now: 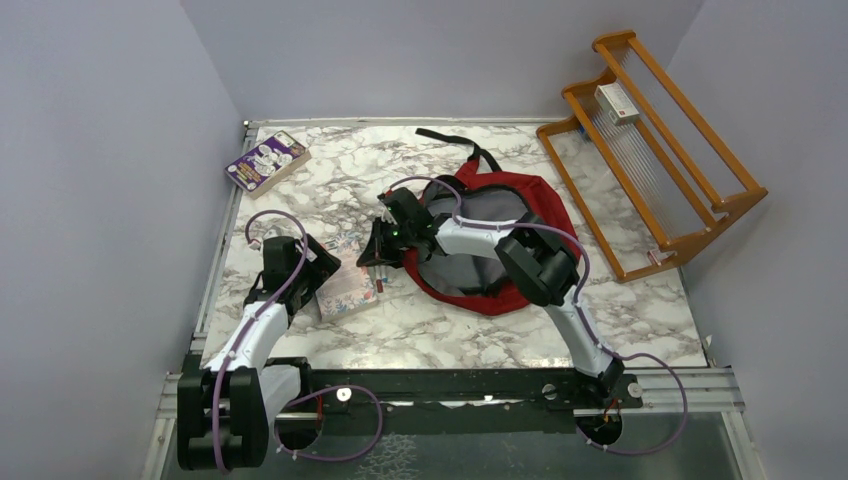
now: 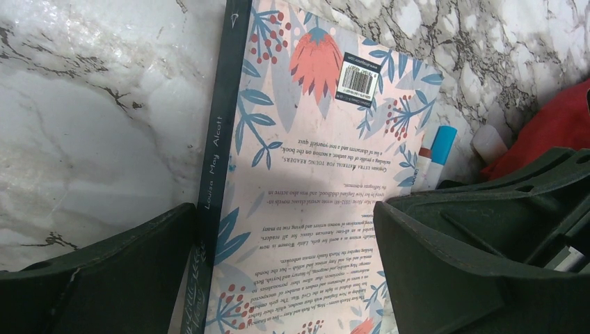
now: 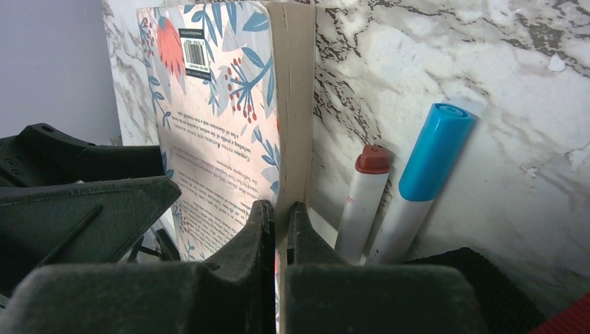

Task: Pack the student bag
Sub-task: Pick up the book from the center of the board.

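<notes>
The red student bag [image 1: 500, 215] lies open on the marble table, grey lining up, right of centre. A floral paperback book [image 1: 348, 285] lies flat to its left. My right gripper [image 3: 282, 209] is shut against the book's [image 3: 222, 104] page edge, with nothing between its fingers. My left gripper [image 2: 282, 209] is open and low over the book [image 2: 306, 160], one finger outside the dark spine and the other on the far side. A red-capped marker [image 3: 365, 195] and a blue-capped marker [image 3: 428, 167] lie beside the book, next to the bag.
A purple book [image 1: 266, 162] sits at the table's far left corner. A wooden rack [image 1: 650, 150] stands at the right with a small white box [image 1: 617, 102] on it. The right arm [image 1: 530, 262] reaches across the bag's opening.
</notes>
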`<move>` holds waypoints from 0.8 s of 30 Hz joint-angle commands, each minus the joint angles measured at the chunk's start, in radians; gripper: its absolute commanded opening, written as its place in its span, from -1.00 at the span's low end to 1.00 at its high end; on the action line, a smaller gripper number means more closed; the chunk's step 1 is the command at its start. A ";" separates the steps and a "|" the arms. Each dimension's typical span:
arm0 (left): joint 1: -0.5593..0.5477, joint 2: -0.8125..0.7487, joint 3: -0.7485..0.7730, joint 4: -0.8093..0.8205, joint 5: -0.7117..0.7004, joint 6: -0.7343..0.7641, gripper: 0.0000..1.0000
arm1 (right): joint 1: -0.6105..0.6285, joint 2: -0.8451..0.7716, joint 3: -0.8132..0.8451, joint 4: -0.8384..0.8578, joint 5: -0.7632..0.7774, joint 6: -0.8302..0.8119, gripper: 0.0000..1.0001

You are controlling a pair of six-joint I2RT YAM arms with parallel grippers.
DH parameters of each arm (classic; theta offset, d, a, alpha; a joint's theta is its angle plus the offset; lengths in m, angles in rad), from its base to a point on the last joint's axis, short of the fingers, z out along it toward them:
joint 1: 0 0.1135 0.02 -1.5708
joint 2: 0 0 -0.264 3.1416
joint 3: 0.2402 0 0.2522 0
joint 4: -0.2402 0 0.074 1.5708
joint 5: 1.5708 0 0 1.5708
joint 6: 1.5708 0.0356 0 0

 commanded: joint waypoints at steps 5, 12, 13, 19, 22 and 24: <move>0.000 0.030 -0.080 0.005 0.160 -0.007 0.98 | -0.022 0.132 -0.061 -0.141 0.075 -0.045 -0.99; 0.000 -0.007 -0.135 0.152 0.315 -0.046 0.68 | -0.024 0.135 -0.056 -0.123 0.042 -0.048 -0.99; 0.000 -0.016 -0.138 0.169 0.332 -0.053 0.64 | -0.024 0.138 -0.054 -0.122 0.035 -0.049 -0.99; 0.000 -0.063 -0.134 0.204 0.397 -0.062 0.38 | -0.024 0.140 -0.050 -0.119 0.024 -0.050 -0.99; 0.000 -0.074 -0.122 0.203 0.412 -0.065 0.30 | -0.024 0.139 -0.050 -0.117 0.023 -0.051 -0.99; 0.001 -0.081 -0.117 0.214 0.421 -0.078 0.23 | -0.024 0.139 -0.050 -0.115 0.020 -0.051 -0.99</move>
